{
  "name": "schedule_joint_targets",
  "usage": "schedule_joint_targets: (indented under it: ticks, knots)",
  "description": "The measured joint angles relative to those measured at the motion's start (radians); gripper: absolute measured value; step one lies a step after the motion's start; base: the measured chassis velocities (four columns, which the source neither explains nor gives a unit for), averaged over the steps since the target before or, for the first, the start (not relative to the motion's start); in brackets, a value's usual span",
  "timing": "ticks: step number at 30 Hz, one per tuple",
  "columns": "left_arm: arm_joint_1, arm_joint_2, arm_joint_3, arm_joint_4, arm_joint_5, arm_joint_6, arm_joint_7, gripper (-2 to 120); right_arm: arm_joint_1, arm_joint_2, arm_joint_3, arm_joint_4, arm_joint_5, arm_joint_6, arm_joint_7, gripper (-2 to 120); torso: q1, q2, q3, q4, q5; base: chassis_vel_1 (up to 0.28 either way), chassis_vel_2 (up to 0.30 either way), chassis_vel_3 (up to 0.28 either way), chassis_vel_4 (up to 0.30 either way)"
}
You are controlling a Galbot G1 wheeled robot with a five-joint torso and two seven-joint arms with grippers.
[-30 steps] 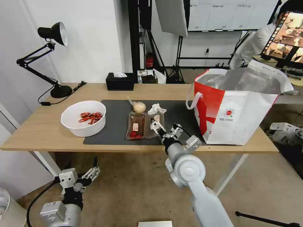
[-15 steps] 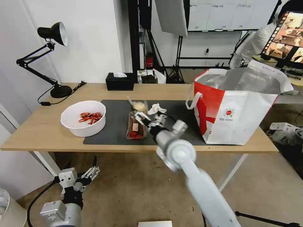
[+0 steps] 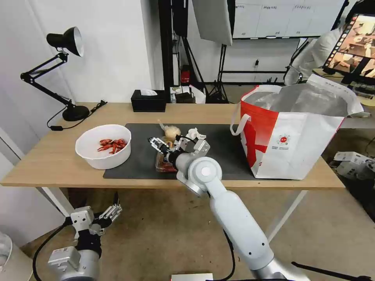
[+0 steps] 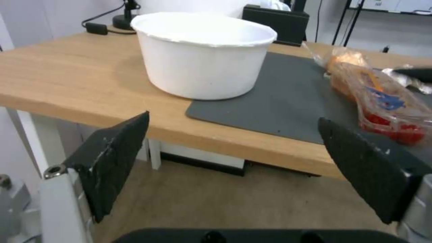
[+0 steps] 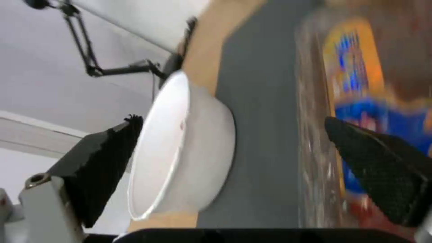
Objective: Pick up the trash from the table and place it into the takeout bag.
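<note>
My right gripper hovers open low over the dark mat, at the left edge of a clear plastic tray with red scraps. In the right wrist view the open gripper has that tray on one side and the white bowl on the other. The bowl of red shells sits at the mat's left end. A wrapped beige ball and crumpled tissue lie behind the wrist. The takeout bag stands open on the table at the right. My left gripper hovers open in front of the table, above the height of its top.
A black tissue box and a black desk lamp stand along the table's back. The left wrist view looks across at the bowl, the mat and the tray past the table edge. Studio stands fill the room behind.
My right gripper has swung left across the mat, from the right tray to the left side of the left tray, nearer the bowl. The left arm has barely moved.
</note>
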Motion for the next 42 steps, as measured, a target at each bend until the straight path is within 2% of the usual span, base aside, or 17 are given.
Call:
schedule_joint_targets:
  ticks: [1,3,4,6,7,8,14,19,22,23,28,31,32,35,36,39,42]
  knots:
    - [-0.003,0.003,-0.001,0.003,-0.005,0.0,0.0,100,0.013,-0.02,-0.008,-0.005,-0.055,-0.001,-0.055,100,0.0,0.0,0.0,-0.0001,0.0001,0.0,0.0,0.0,0.0]
    - [-0.011,0.011,-0.002,0.006,-0.021,0.0,0.0,100,0.059,-0.086,-0.058,-0.058,-0.314,-0.002,-0.224,99,0.0,0.0,0.0,0.0001,0.0,0.0,0.0,0.0,0.0]
    - [-0.011,0.011,-0.002,0.006,-0.021,0.0,0.0,100,0.059,-0.086,-0.058,-0.058,-0.314,-0.002,-0.224,99,0.0,0.0,0.0,0.0001,0.0,0.0,0.0,0.0,0.0]
    - [-0.024,0.022,-0.003,0.008,-0.043,0.001,0.0,100,0.112,-0.152,-0.107,-0.124,-0.555,-0.002,-0.403,91,0.0,0.0,0.0,0.0,0.0003,0.0,0.0,0.0,0.0]
    - [-0.031,0.027,-0.003,0.01,-0.055,0.004,0.0,100,0.14,-0.179,-0.124,-0.144,-0.605,-0.005,-0.454,88,0.0,0.0,0.0,-0.0002,0.0003,0.0,0.0,0.0,0.0]
    - [-0.031,0.027,-0.003,0.01,-0.055,0.004,0.0,100,0.14,-0.179,-0.124,-0.144,-0.605,-0.005,-0.454,88,0.0,0.0,0.0,-0.0002,0.0003,0.0,0.0,0.0,0.0]
    - [-0.067,0.026,-0.009,0.015,-0.126,0.041,0.0,100,0.26,-0.233,-0.182,-0.257,-0.664,0.004,-0.64,65,0.0,0.0,0.0,-0.0002,-0.0001,0.0,0.0,0.0,0.0]
    - [-0.092,0.011,-0.016,0.015,-0.244,0.1,-0.012,100,0.393,-0.203,-0.268,-0.465,-0.712,0.055,-0.852,44,0.0,0.0,0.0,0.0,-0.0001,0.0,0.0,0.0,0.0]
    - [-0.107,0.016,-0.016,0.012,-0.285,0.121,-0.013,100,0.436,-0.18,-0.29,-0.53,-0.755,0.079,-0.922,36,0.0,0.0,0.0,0.0002,-0.0001,0.0,0.0,0.0,0.0]
    - [-0.123,0.026,-0.017,0.012,-0.329,0.136,-0.014,100,0.465,-0.164,-0.305,-0.571,-0.784,0.092,-0.978,27,0.0,0.0,0.0,0.0003,-0.0001,0.0,0.0,0.0,0.0]
    - [-0.153,0.057,-0.016,0.027,-0.431,0.161,-0.017,100,0.487,-0.146,-0.319,-0.626,-0.853,0.105,-1.042,14,0.0,0.0,0.0,0.0,-0.0002,0.0,0.0,0.0,0.0]
    - [-0.19,0.098,-0.013,0.037,-0.61,0.191,-0.034,100,0.483,-0.144,-0.32,-0.639,-0.888,0.106,-1.058,0,0.0,0.0,0.0,0.0001,-0.0002,0.0,0.0,0.0,0.0]
    - [-0.19,0.098,-0.013,0.037,-0.61,0.191,-0.034,100,0.483,-0.144,-0.32,-0.639,-0.888,0.106,-1.058,0,0.0,0.0,0.0,0.0001,-0.0002,0.0,0.0,0.0,0.0]
    - [-0.24,0.144,-0.001,0.052,-0.832,0.223,-0.06,100,0.464,-0.163,-0.317,-0.63,-0.897,0.105,-1.06,0,0.0,0.0,0.0,-0.0001,0.0,0.0,0.0,0.0,0.0]
    - [-0.24,0.144,-0.001,0.052,-0.832,0.223,-0.06,100,0.464,-0.163,-0.317,-0.63,-0.897,0.105,-1.06,0,0.0,0.0,0.0,-0.0001,0.0,0.0,0.0,0.0,0.0]
    - [-0.298,0.178,0.013,0.079,-0.98,0.247,-0.095,100,0.444,-0.18,-0.307,-0.608,-0.89,0.099,-1.055,0,0.0,0.0,0.0,-0.0001,0.0,0.0,0.0,0.0,0.0]
    - [-0.338,0.194,0.021,0.103,-1.036,0.258,-0.121,100,0.435,-0.192,-0.306,-0.595,-0.887,0.095,-1.05,0,0.0,0.0,0.0,0.0,0.0,0.0,0.0,0.0,0.0]
